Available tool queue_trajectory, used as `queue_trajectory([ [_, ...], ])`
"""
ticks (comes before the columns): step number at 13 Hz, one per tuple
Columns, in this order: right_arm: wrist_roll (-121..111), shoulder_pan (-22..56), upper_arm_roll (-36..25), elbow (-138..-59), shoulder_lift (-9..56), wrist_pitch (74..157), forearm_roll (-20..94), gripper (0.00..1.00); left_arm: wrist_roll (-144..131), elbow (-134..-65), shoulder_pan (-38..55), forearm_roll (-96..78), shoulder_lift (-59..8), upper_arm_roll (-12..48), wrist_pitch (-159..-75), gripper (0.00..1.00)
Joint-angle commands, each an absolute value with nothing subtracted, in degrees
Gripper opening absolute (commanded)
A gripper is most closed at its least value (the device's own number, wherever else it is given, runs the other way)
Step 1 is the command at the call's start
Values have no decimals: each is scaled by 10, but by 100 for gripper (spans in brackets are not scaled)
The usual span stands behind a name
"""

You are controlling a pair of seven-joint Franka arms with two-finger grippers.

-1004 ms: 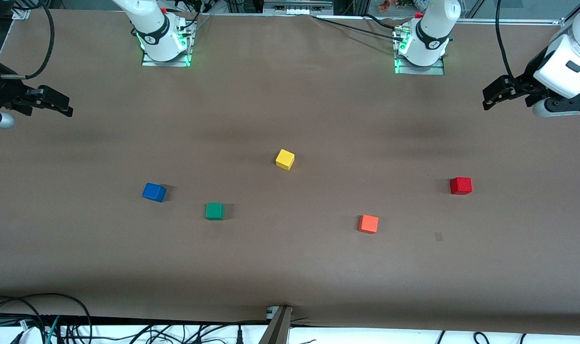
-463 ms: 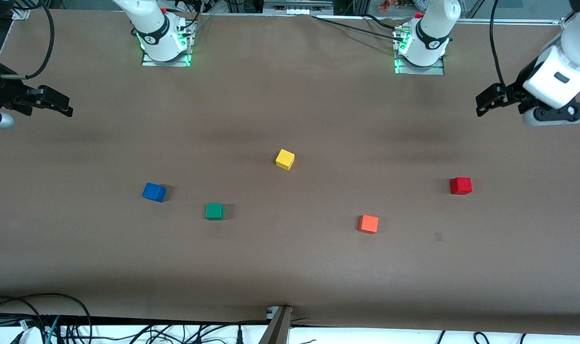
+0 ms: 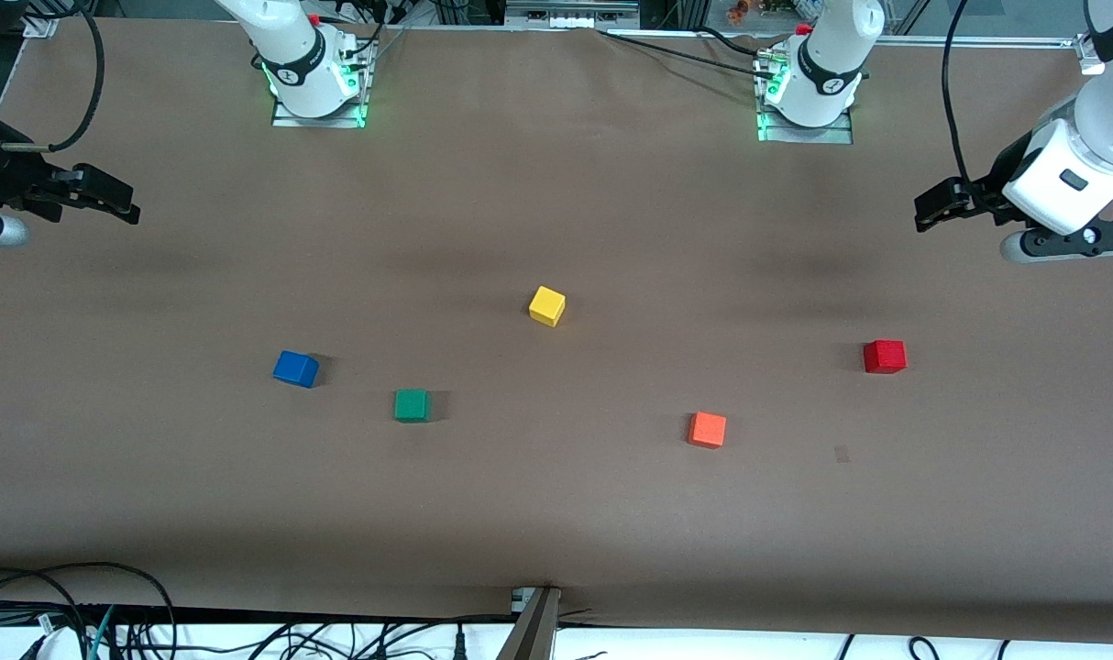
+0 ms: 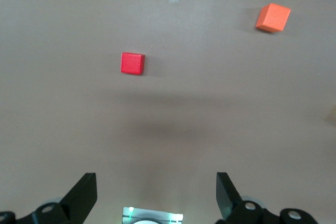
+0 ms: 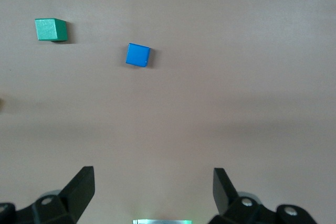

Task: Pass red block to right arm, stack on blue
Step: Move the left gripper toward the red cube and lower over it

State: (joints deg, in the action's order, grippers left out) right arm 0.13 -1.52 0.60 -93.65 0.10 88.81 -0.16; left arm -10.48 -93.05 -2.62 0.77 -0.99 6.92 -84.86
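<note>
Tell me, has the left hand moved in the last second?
Yes. In the front view the left hand has slid slightly toward the red block's side of the view; the block lies untouched and the hand is open.

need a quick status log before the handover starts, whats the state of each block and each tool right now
red block: flat on the table, toward the left arm's end, untouched
blue cube: on the table, toward the right arm's end, nothing stacked on it
green cube: on the table, alone
yellow cube: on the table, alone
orange cube: on the table, alone
left tool: open, empty, in the air
right tool: open, empty, waiting
</note>
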Motion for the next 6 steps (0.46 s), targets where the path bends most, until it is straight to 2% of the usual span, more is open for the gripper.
queue_trajectory([
  [1, 8, -22, 11, -937, -7, 881, 4, 100, -97, -916, -35, 3, -16, 69, -825, 100],
  [4, 8, -22, 11, -937, -7, 881, 4, 100, -77, -924, -54, 17, -19, 69, -818, 100],
  [6, 8, -22, 11, -937, -7, 881, 4, 100, 3, -925, -83, 14, -47, 69, -830, 100],
])
